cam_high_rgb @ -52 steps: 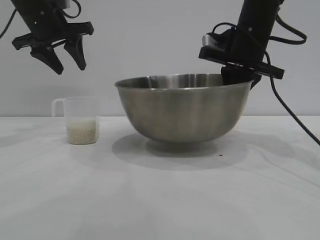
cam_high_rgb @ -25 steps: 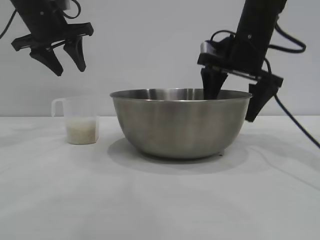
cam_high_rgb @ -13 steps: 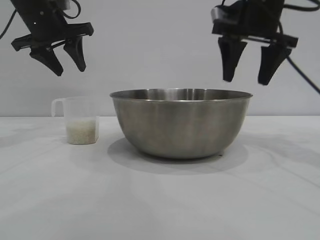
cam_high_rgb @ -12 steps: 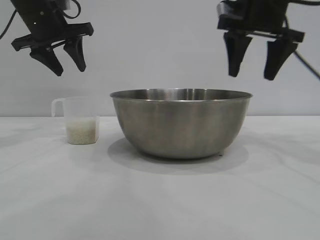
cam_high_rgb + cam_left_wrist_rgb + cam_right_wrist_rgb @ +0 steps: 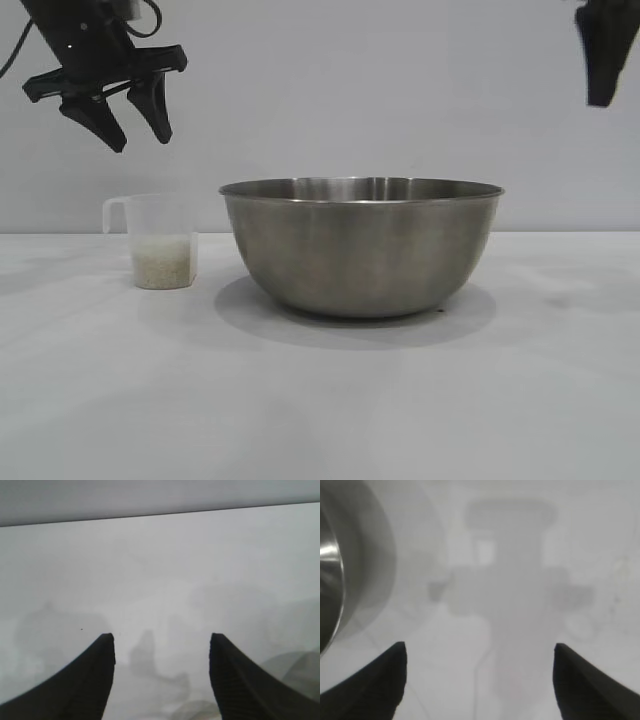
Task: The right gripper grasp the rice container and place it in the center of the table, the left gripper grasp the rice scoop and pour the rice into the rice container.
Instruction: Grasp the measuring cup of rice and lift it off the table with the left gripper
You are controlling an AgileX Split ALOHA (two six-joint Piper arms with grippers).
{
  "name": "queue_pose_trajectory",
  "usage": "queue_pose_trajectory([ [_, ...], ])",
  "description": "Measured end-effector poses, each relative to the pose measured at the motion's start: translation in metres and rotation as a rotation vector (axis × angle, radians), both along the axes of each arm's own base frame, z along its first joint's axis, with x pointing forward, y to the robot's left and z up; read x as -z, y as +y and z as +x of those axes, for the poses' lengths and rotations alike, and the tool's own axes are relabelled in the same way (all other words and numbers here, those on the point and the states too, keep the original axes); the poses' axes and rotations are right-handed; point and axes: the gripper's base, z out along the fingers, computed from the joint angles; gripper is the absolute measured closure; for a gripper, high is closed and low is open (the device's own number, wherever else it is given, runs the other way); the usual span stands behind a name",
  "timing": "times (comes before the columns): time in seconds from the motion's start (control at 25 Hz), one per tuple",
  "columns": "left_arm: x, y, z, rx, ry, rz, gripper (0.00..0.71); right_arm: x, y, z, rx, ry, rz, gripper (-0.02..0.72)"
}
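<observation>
The left gripper (image 5: pixel 128 122) hangs high above the rice scoop (image 5: pixel 158 240), its arm reaching in from the upper corner of the exterior view and tilting the two dark fingers (image 5: pixel 152 108) downward. The fingers stand partly spread with only air between them. In the left wrist view the same gripper (image 5: pixel 161 647) shows both fingertips apart over bare white counter (image 5: pixel 160 570), touching nothing.

The right gripper (image 5: pixel 603 85) is up at the far upper edge of the exterior view, well above and off to the side of the rice container (image 5: pixel 362 245), with only one dark finger showing there. In the right wrist view its fingers (image 5: pixel 380 680) are spread wide, pointing nearly straight down at the counter (image 5: pixel 520 580), and they hold nothing; the curved steel rim of the rice container (image 5: pixel 330 580) sits off to one side, clear of them.

The rice container stands upright on the counter (image 5: pixel 320 400) at its middle. The rice scoop stands upright just beside the rice container, apart from it, with its handle turned away from the bowl. Rice (image 5: pixel 162 265) fills the scoop's lower part.
</observation>
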Motion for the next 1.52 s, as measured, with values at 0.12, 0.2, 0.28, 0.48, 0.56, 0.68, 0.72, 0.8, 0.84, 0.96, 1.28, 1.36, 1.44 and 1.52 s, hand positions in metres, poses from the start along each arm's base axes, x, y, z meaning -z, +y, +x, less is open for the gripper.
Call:
queue_pose_trajectory([
  [0.12,0.0,0.0,-0.001,0.002,0.008,0.0,0.305,-0.011,-0.003,-0.041,0.0,-0.045,0.003,0.137],
  [0.2,0.001,0.0,-0.002,0.006,0.02,0.001,0.305,-0.019,-0.005,-0.07,0.0,-0.091,0.006,0.137],
  [0.28,0.001,0.0,-0.002,0.007,0.024,0.001,0.305,-0.021,-0.006,-0.098,-0.001,-0.127,0.007,0.137],
  [0.48,0.001,0.0,-0.002,0.007,0.024,0.001,0.305,-0.024,-0.011,-0.164,-0.002,-0.264,0.015,0.137],
  [0.56,0.001,0.0,-0.002,0.007,0.024,0.001,0.305,-0.02,-0.012,-0.187,-0.002,-0.313,0.018,0.137],
  [0.68,0.001,-0.001,-0.002,0.002,0.026,-0.014,0.305,-0.011,-0.014,-0.217,0.0,-0.41,0.023,0.137],
  [0.72,0.001,-0.001,-0.002,0.001,0.026,-0.018,0.305,-0.007,-0.015,-0.226,0.002,-0.443,0.024,0.137],
  [0.8,0.001,-0.001,-0.002,0.001,0.027,-0.02,0.305,0.003,-0.016,-0.24,0.005,-0.5,0.025,0.137],
  [0.84,0.001,-0.002,-0.002,0.001,0.029,-0.022,0.305,0.008,-0.017,-0.247,0.005,-0.524,0.025,0.137],
  [0.96,0.002,-0.002,-0.003,0.005,0.043,-0.021,0.305,0.024,-0.018,-0.264,0.007,-0.587,0.028,0.137],
  [1.28,0.002,-0.002,-0.003,0.004,0.042,-0.023,0.305,0.035,-0.023,-0.294,0.019,-0.818,0.016,0.137],
  [1.36,0.002,-0.002,-0.003,0.004,0.042,-0.023,0.305,0.036,-0.023,-0.294,0.022,-0.824,0.013,0.137],
  [1.44,0.002,-0.002,-0.003,0.004,0.042,-0.023,0.305,0.036,-0.023,-0.293,0.022,-0.822,0.011,0.137],
  [1.52,0.002,-0.002,-0.003,0.004,0.042,-0.023,0.305,0.036,-0.023,-0.293,0.022,-0.824,0.012,0.137],
])
